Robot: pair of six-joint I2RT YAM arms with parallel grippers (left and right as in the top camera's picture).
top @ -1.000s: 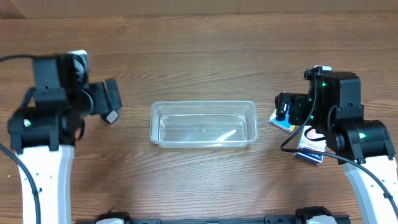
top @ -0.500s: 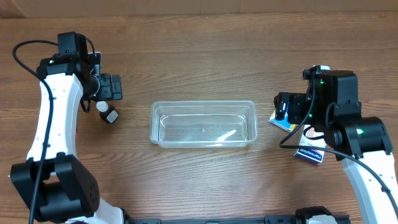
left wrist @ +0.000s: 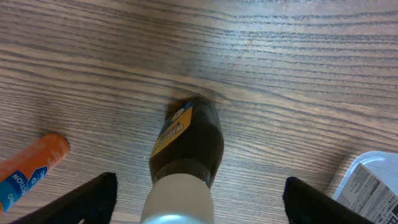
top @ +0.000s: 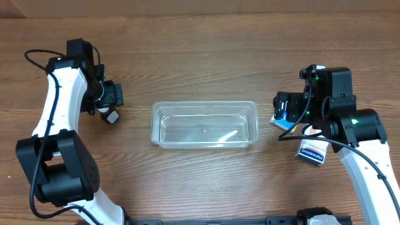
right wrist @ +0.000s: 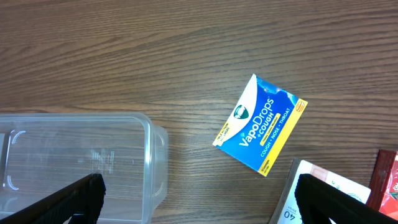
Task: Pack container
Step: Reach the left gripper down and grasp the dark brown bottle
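The clear plastic container (top: 204, 124) stands empty at the table's middle; its right end shows in the right wrist view (right wrist: 81, 162). My left gripper (top: 112, 95) is open, just beyond a small brown bottle with a white cap (top: 111, 115). In the left wrist view the bottle (left wrist: 186, 146) stands on the wood, and its cap shows between my spread gripper (left wrist: 199, 208) without touching. My right gripper (top: 282, 107) is open and empty. In its wrist view the gripper (right wrist: 199, 205) hangs over bare wood between the container and a blue VapoDrops box (right wrist: 261, 124).
The blue box (top: 282, 123) and a white-and-navy box (top: 312, 152) lie right of the container, the white one also at the right wrist view's corner (right wrist: 311, 199). An orange tube (left wrist: 31, 168) lies left of the bottle, and the clear container lies to its right.
My left arm has come down, and its gripper now hovers by the bottle. The right arm has shifted only slightly.
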